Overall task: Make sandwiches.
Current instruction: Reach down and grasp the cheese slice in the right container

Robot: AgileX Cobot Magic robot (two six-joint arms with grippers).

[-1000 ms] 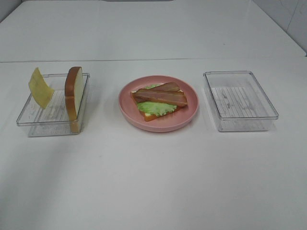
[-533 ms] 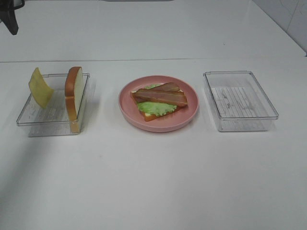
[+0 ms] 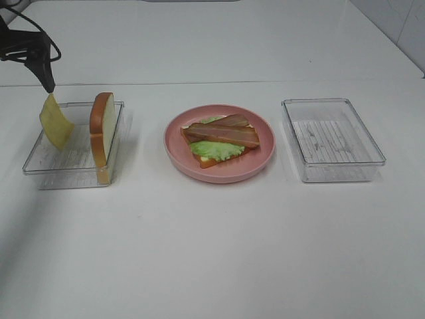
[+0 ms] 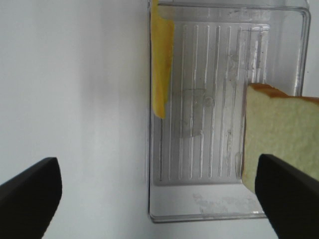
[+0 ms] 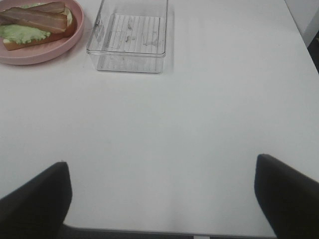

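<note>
On the pink plate (image 3: 174,149) at the middle lies a partial sandwich stack (image 3: 221,138): a bread slice, green lettuce and brown bacon strips on top. In the left clear tray (image 3: 46,166) a yellow cheese slice (image 3: 56,121) leans at the far-left wall and a second bread slice (image 3: 102,133) stands on edge at the right wall. My left gripper (image 3: 45,74) hangs just above the cheese, open and empty; its wrist view looks down on the cheese (image 4: 161,64) and bread (image 4: 281,139). My right gripper (image 5: 162,199) is open over bare table, outside the exterior view.
An empty clear tray (image 3: 332,139) stands right of the plate, also in the right wrist view as the empty tray (image 5: 128,35) next to the plate (image 5: 30,57). A cable loops off the left arm at the top-left corner.
The left arm has come into the exterior view from the top-left corner and dropped down toward the cheese slice. Food, plate and trays have not moved.
</note>
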